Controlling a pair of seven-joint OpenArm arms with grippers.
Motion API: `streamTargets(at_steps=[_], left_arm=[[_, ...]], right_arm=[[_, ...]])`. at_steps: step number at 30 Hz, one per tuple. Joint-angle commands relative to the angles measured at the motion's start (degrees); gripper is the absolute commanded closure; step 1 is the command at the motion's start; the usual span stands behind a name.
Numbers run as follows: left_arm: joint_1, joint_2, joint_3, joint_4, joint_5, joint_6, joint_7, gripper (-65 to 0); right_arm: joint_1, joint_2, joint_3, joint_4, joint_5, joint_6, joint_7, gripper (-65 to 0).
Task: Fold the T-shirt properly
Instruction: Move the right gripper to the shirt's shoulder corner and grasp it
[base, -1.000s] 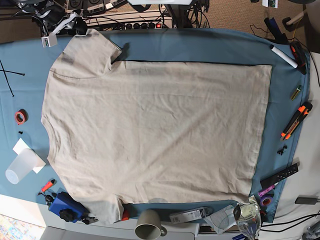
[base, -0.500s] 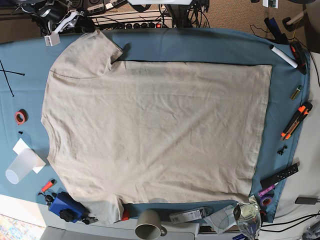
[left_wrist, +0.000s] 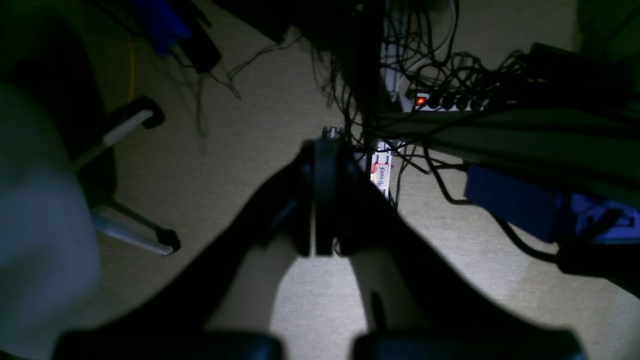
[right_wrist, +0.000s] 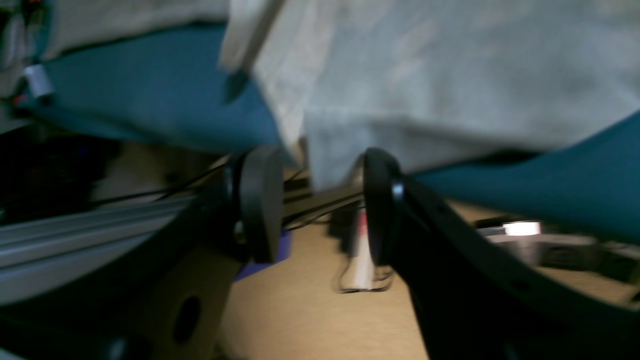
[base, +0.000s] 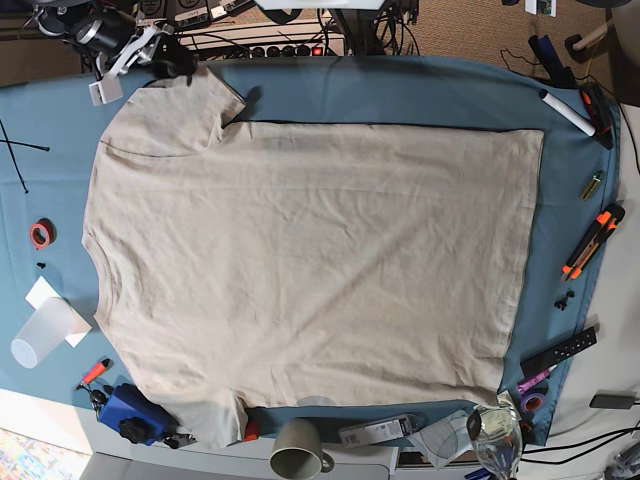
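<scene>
The beige T-shirt (base: 310, 260) lies spread flat on the teal table cloth (base: 400, 90), neck to the left and hem to the right. My right gripper (base: 180, 68) is at the table's back edge, on the far sleeve. In the right wrist view it (right_wrist: 320, 200) stands open, and the edge of the sleeve (right_wrist: 330, 150) hangs down between its fingertips. The left gripper (left_wrist: 322, 200) is shut on nothing and points at the floor off the table. It does not show in the base view.
Around the shirt lie a grey mug (base: 297, 448), a clear plastic cup (base: 42, 335), a red tape roll (base: 41, 234), a blue object (base: 130, 412), an orange cutter (base: 592, 241), a white marker (base: 567, 112) and a black remote (base: 560, 350). Cables and a power strip (left_wrist: 440, 101) lie on the floor.
My right gripper has shifted right along the back edge and now sits over the far sleeve's corner. The shirt's body has not moved.
</scene>
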Motion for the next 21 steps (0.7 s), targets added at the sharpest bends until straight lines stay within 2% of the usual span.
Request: streamTargets(at_steps=[1, 5, 11, 15, 21], left_arm=[[1.03, -0.20, -0.17, 0.79, -0.17, -0.07, -0.68, 0.0], [0.50, -0.17, -0.17, 0.79, -0.15, -0.04, -0.68, 0.0], [0.20, -0.20, -0.17, 0.79, -0.15, -0.07, -0.63, 0.0], [0.20, -0.20, -0.17, 0.79, -0.17, -0.07, -0.68, 0.0], [0.20, -0.20, -0.17, 0.79, -0.17, -0.07, -0.68, 0.0]], right_arm=[[-0.48, 0.63, 0.50, 0.96, -0.79, 0.30, 1.84, -26.1], [-0.61, 0.63, 0.50, 0.90, -4.76, 0.30, 2.40, -26.1], [-1.53, -0.13, 0.85, 0.90, -4.83, 0.30, 1.36, -26.1], [-1.77, -2.23, 3.80, 0.90, -3.48, 0.30, 1.36, -26.1], [-1.77, -2.21, 11.80, 0.96, 1.68, 0.30, 0.50, -26.1]])
